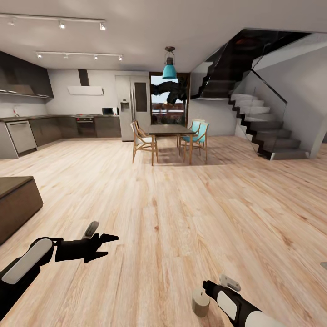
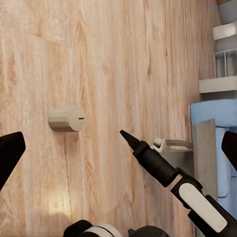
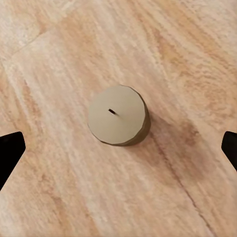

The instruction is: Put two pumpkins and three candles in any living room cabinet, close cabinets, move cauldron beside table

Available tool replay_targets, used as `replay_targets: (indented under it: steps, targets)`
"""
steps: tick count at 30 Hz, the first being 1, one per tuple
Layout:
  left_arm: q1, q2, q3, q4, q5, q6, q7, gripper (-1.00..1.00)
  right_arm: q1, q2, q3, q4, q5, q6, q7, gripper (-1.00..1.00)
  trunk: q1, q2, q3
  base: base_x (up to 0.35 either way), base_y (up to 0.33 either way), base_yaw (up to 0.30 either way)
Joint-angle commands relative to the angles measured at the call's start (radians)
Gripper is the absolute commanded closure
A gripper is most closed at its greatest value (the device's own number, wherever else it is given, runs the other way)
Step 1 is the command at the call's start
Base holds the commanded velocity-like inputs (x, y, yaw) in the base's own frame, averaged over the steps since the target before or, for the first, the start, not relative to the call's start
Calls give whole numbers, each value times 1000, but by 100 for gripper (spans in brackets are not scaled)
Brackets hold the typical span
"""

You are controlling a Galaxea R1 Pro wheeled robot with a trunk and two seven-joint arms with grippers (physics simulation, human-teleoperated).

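Beige wax first: a candle (image 3: 118, 116) stands upright on the plank floor (image 1: 181, 218), straight below the right gripper (image 1: 206, 287), whose fingers are spread wide and hold nothing. The step in hand looks like picking this candle up; next the gripper must drop until its tips flank the candle, then close. The left gripper (image 1: 102, 247) hangs open and empty over bare boards (no part yet). Farther left sits a dark low unit (image 1: 16, 204); beyond, a dining table (image 1: 168, 131).
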Motion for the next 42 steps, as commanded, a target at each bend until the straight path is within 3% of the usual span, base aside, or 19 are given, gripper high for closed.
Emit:
replay_targets:
  steps: [1, 8, 16, 22, 29, 42]
  targets:
    - [-1, 1, -2, 0, 4, 1, 2, -100, 0, 0, 8, -2, -5, 5, -8, -100, 4, -8, -4, 0, 0, 0]
    - [-1, 1, -2, 0, 4, 1, 2, -100, 0, 0, 8, -2, -5, 5, -7, -100, 31, -57, -26, 0, 0, 0]
    - [-1, 1, -2, 0, 4, 1, 2, -100, 0, 0, 12, -2, -6, 20, 0, -100, 34, -59, -57, 0, 0, 0]
    - [-1, 2, -4, 0, 22, 1, 2, -100, 0, 25, 93, 0, -9, 98, -2, -100, 37, -60, -80, 0, 0, 0]
    - [-1, 3, -8, 0, 39, 1, 2, -100, 0, 35, 115, 1, -11, 101, -7, -100, 40, -62, -107, 0, 0, 0]
    - [-1, 4, -9, 0, 41, 1, 2, -100, 0, 36, 118, -1, -6, 94, -6, -100, 40, -62, -107, 37, 21, 0]
